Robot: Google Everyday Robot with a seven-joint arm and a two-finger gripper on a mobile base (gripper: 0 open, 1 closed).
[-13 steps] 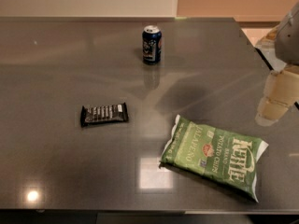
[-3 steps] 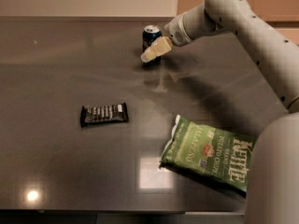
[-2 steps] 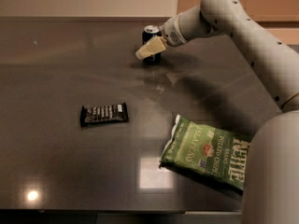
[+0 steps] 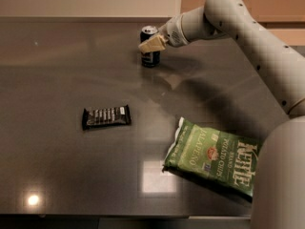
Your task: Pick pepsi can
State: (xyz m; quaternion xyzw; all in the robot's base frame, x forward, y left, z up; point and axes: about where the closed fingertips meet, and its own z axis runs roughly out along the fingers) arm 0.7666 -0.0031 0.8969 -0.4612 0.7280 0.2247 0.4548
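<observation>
The pepsi can [image 4: 149, 57], dark blue with a silver top rim, stands upright at the far middle of the dark table [image 4: 57, 80]. My gripper [image 4: 151, 44] reaches in from the right on its pale arm and sits right in front of the can's upper half, covering part of it. The can's lower body and part of its rim still show.
A flat black candy bar wrapper [image 4: 106, 116] lies at the left of the table's middle. A green Kettle chips bag [image 4: 213, 156] lies at the front right. My arm's lower body [image 4: 281, 175] fills the right edge. The table's front edge runs along the bottom.
The arm came in from the right edge across the table to the can. Over the last second the gripper slid a little left, and the can moved left with it.
</observation>
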